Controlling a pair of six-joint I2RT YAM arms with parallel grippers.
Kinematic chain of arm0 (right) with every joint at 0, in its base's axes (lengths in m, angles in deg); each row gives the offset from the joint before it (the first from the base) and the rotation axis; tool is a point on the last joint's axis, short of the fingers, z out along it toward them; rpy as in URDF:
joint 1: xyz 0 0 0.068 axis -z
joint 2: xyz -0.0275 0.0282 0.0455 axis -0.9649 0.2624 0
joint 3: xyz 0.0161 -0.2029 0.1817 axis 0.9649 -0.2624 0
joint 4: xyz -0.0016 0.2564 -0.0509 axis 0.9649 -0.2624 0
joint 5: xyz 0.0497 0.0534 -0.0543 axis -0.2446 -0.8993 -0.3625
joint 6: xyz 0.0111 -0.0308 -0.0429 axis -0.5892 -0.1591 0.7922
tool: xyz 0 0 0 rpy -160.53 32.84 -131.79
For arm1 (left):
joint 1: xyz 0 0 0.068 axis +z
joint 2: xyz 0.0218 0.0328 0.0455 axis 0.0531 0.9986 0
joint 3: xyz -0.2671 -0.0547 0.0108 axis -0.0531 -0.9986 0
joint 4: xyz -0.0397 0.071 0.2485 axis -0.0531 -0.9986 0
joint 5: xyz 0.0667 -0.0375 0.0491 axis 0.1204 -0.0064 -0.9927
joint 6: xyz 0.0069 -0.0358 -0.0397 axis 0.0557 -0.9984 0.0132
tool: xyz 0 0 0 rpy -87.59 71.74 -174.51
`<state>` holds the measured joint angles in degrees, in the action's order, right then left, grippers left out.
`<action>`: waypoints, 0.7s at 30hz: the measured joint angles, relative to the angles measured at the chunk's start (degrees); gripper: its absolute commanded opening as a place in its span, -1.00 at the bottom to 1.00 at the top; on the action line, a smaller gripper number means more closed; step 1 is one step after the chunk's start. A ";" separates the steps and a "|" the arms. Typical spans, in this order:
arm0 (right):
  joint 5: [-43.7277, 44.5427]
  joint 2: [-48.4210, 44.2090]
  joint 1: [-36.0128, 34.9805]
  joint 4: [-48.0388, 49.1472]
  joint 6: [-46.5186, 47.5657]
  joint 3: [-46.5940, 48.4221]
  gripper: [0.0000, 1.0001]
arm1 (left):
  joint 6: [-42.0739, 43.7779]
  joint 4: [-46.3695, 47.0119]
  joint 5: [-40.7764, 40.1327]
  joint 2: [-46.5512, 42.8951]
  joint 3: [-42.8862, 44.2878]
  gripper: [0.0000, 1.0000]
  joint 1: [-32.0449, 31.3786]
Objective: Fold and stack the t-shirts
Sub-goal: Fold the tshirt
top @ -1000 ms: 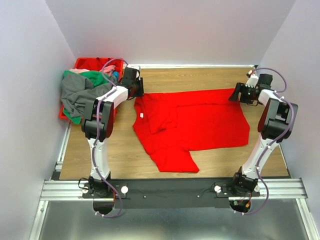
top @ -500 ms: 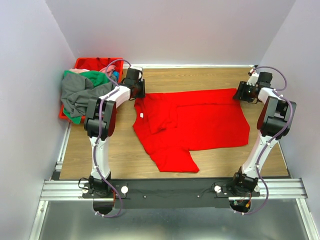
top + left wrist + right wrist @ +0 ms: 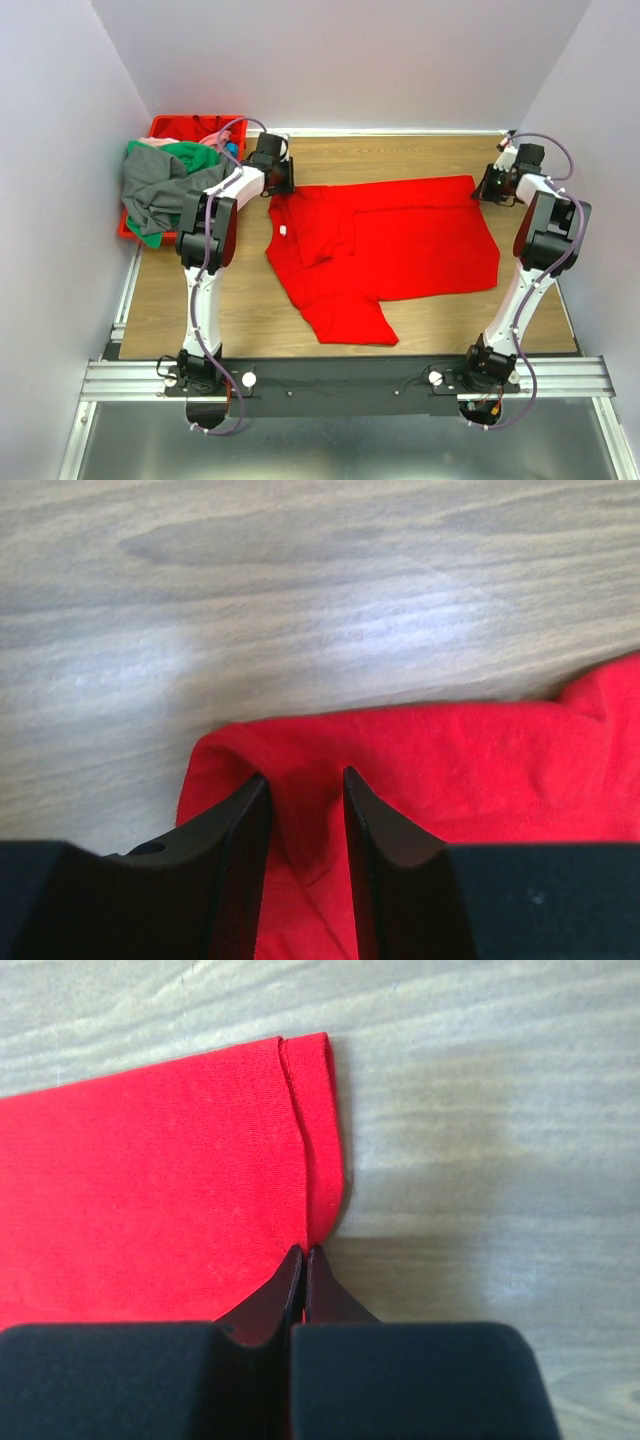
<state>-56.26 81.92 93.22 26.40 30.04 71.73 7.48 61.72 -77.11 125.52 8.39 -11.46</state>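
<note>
The left gripper's (image 3: 303, 815) dark fingers stand slightly apart with a raised ridge of the red t-shirt (image 3: 400, 245) lying between them, at the shirt's far-left shoulder corner. The right gripper's (image 3: 303, 1263) fingers are pressed together, nipping the stitched hem edge at the shirt's far-right corner. Both arms reach far out from their bases, elbows raised, wrists angled down to the cloth.

The shirt lies flat in the middle of the wood-grain table (image 3: 420, 155), its long axis running left to right. The neck, with a small white label (image 3: 283, 231), is at the left and the hem at the right, and one sleeve points toward the near edge. The cloth is soft, matte and lightly creased.

At the far left, grey (image 3: 155, 190), green (image 3: 190, 155) and pink (image 3: 160, 143) t-shirts are heaped over a rigid red crate (image 3: 175, 125).
</note>
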 measured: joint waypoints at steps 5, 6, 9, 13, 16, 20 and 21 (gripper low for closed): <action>0.02 2.56 0.00 -0.92 -0.37 4.17 -0.99 | -0.72 -2.29 0.39 2.89 5.16 -0.29 0.02; 0.13 3.26 0.00 -1.03 -0.42 5.40 -0.99 | -0.87 -2.64 0.50 3.72 6.64 -0.35 0.02; 0.79 5.18 -0.11 -1.62 -0.59 8.70 -0.99 | -1.42 -4.04 0.70 6.25 11.10 -0.45 0.26; 1.88 8.66 -0.37 -2.75 -1.27 14.84 -0.99 | -2.29 -5.97 1.25 9.99 18.34 -0.47 0.92; 2.67 11.37 -0.52 -3.10 -1.90 19.76 -0.99 | -3.26 -7.41 1.99 12.87 24.55 -0.47 2.08; 3.96 15.32 -1.29 -4.22 -2.73 27.74 -0.98 | -4.33 -8.72 3.32 15.76 30.97 -0.45 3.69; 4.31 16.06 -1.55 -4.22 -2.80 29.29 -0.95 | -4.52 -8.74 3.61 16.41 32.30 -0.42 4.07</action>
<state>-51.95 97.98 91.67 22.18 27.24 101.02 2.95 52.98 -73.50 141.94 40.69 -7.39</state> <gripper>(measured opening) 0.011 0.272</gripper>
